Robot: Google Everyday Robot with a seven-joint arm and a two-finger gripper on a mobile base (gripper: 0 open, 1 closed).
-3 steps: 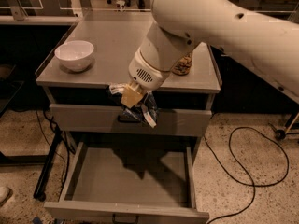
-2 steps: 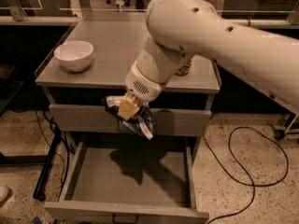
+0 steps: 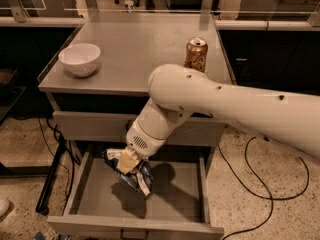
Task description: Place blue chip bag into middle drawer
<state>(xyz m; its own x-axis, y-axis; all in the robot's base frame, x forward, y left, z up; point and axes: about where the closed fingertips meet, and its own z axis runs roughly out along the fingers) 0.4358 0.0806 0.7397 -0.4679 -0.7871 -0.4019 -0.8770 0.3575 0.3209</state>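
Note:
The blue chip bag (image 3: 131, 172), crumpled dark blue foil with white patches, hangs from my gripper (image 3: 126, 162), which is shut on its top. The gripper holds the bag over the left part of the open middle drawer (image 3: 175, 201), just above its flat grey floor. The bag's shadow falls on the drawer floor below it. My white arm reaches in from the right and crosses in front of the closed upper drawer (image 3: 87, 126).
A white bowl (image 3: 79, 59) sits on the cabinet top at the left. A gold-brown drink can (image 3: 196, 54) stands at the right of the top. Black cables (image 3: 250, 184) lie on the speckled floor to the right of the cabinet.
My gripper has come down with the chip bag from in front of the upper drawer into the open middle drawer. The arm has swung lower, uncovering the can.

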